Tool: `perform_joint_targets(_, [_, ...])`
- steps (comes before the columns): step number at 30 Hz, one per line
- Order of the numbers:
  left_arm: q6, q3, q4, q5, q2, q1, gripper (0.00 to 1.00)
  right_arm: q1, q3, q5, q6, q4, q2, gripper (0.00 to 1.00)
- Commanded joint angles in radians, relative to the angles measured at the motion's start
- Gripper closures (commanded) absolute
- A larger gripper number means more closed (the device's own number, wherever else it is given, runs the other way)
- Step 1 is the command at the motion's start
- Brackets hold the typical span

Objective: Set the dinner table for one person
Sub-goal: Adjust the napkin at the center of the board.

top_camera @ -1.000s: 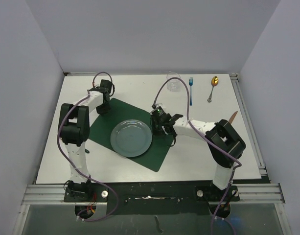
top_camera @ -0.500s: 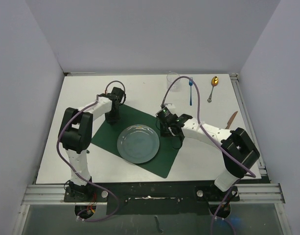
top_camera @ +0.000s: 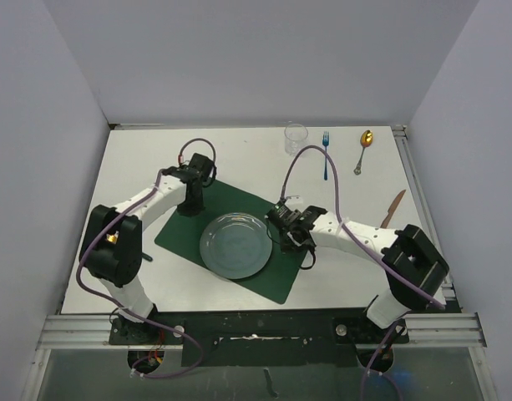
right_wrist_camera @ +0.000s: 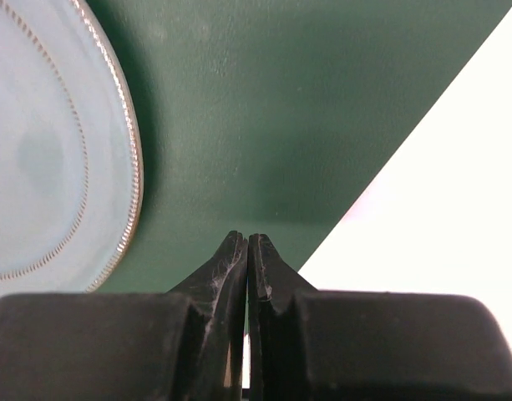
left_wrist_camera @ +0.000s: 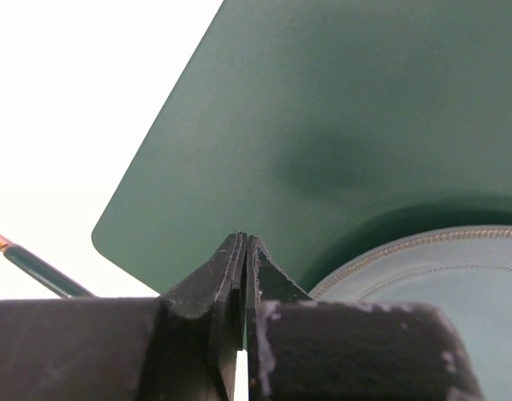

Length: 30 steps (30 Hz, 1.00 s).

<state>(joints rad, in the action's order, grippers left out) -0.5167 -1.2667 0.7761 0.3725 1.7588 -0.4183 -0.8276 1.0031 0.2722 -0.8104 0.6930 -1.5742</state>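
On the white dinner table lies a dark green placemat with a pale blue-grey plate on it. My left gripper is shut, its tips above the mat's far-left part, just beyond the plate. My right gripper is also shut, tips on the mat right beside the plate's right rim. The left wrist view has the shut tips over the mat, the plate at lower right. The right wrist view has the shut tips over the mat, the plate at left. Neither gripper holds anything.
A clear glass, a blue fork and a gold spoon lie along the far edge. A knife lies at the right side. A thin dark green stick lies left of the mat. Grey walls surround the table.
Both shut grippers have moved rightward and toward the near edge, and the placemat with the plate has slid along with them.
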Motion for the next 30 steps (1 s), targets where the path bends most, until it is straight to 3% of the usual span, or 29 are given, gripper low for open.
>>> perform_joint_targets(1, [0.002, 0.057, 0.015, 0.059, -0.059, -0.013, 1.0, -0.034, -0.006, 0.039, -0.058, 0.045, 0.024, 0.98])
perform_joint_targets(12, [0.047, 0.077, 0.011, 0.063, 0.035, -0.05, 1.0, -0.048, -0.003, 0.012, -0.076, 0.005, -0.104, 0.99])
perform_joint_targets(20, [0.066, 0.088, -0.009, 0.004, 0.084, -0.108, 1.0, -0.038, 0.1, 0.099, -0.077, 0.075, -0.252, 1.0])
perform_joint_targets(30, [0.055, 0.124, -0.046, -0.073, 0.093, -0.201, 1.0, 0.106, 0.076, 0.1, -0.049, 0.011, -0.246, 1.0])
